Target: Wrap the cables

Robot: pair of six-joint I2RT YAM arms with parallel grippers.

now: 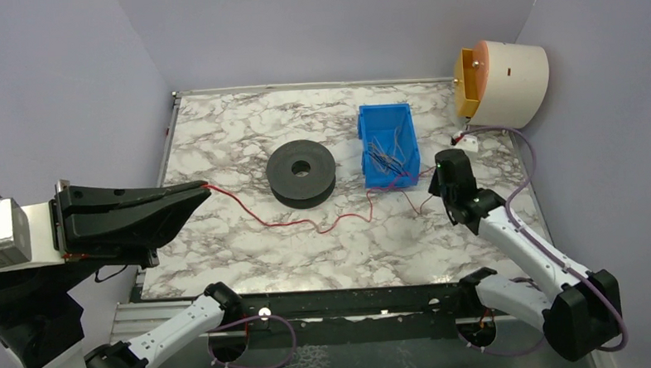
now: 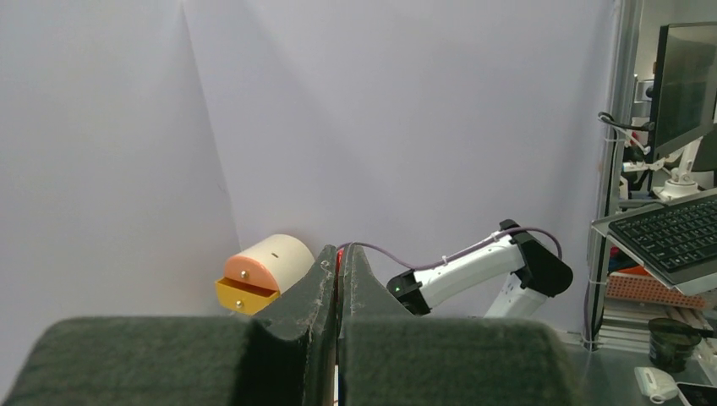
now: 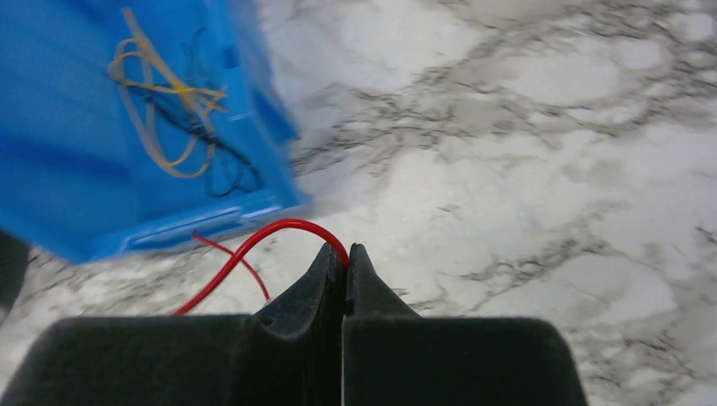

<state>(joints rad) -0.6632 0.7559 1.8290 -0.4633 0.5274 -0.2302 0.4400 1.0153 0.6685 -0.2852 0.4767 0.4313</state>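
Note:
A thin red cable (image 1: 307, 222) runs across the marble table from my left gripper (image 1: 202, 189) to my right gripper (image 1: 435, 183). The left gripper (image 2: 340, 254) is raised at the table's left side and shut on one end of the red cable (image 2: 339, 256). Low beside the blue bin, the right gripper (image 3: 345, 251) is shut on the red cable (image 3: 254, 245) near its other end. A black spool (image 1: 301, 171) lies flat between the two grippers, just behind the cable. Several more thin cables (image 1: 387, 152), yellow-orange and dark, lie in the blue bin (image 1: 377, 115); the right wrist view shows them (image 3: 161, 93) too.
A round cream and orange drawer unit (image 1: 504, 81) with a yellow drawer stands at the back right corner. The right gripper's small white camera mount shows in front of it. Purple walls close the table's back and sides.

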